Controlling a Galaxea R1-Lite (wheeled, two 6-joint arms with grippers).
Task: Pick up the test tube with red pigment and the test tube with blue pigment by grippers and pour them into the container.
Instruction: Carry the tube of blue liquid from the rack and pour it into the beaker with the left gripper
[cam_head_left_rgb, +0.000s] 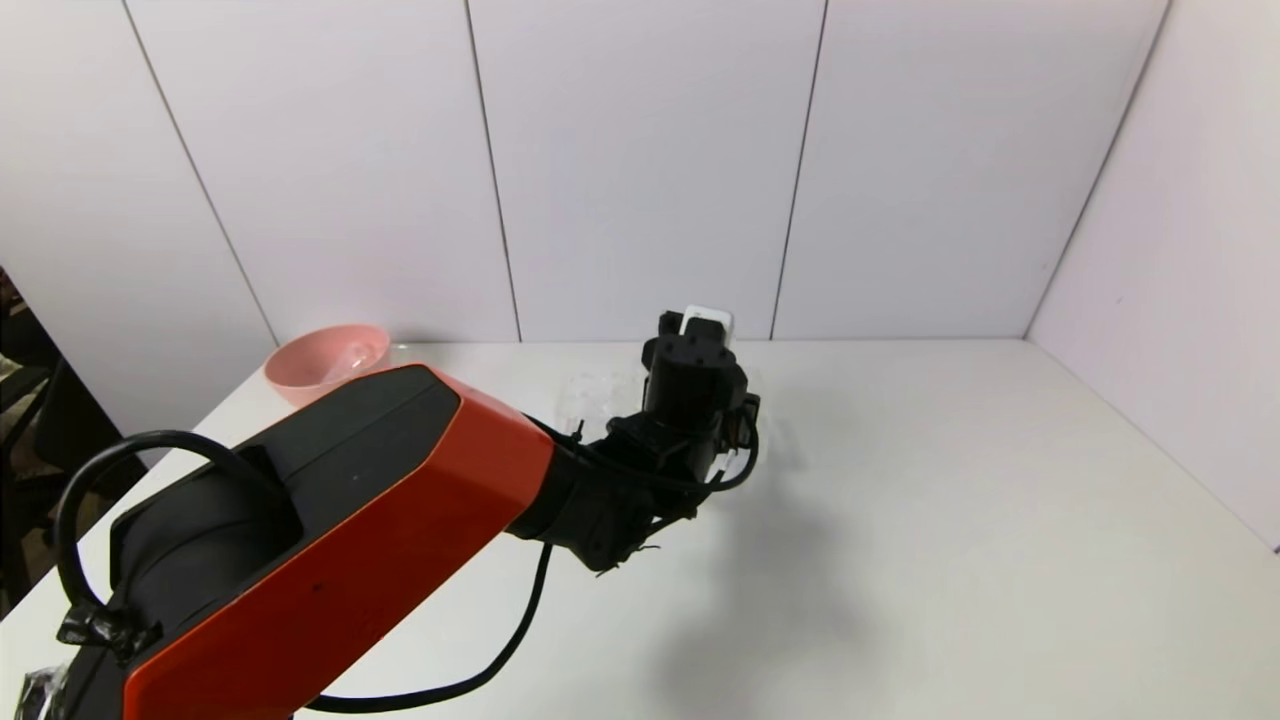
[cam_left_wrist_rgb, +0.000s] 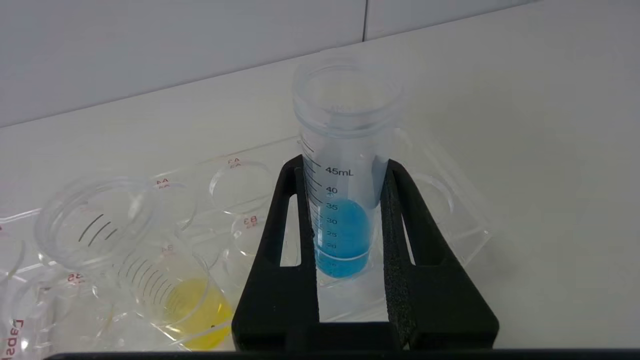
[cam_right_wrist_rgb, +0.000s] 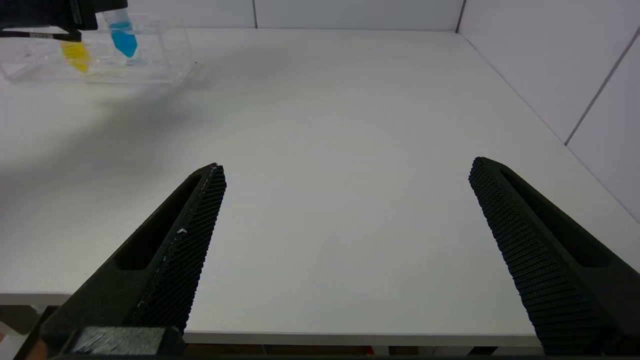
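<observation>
A: The right gripper (cam_right_wrist_rgb: 345, 210) hangs by the desk's (cam_right_wrist_rgb: 340, 125) front edge, well short of the rack (cam_left_wrist_rgb: 450, 210), its jaws wide apart and holding nothing.

B: And the left gripper (cam_left_wrist_rgb: 345, 200)?

A: Over the rack, jaws closed on the blue tube (cam_left_wrist_rgb: 344, 200), whose tip sits in its rack hole (beside the yellow tube (cam_left_wrist_rgb: 170, 285)). A tilted lift could snag the rack or spill blue liquid.
</observation>
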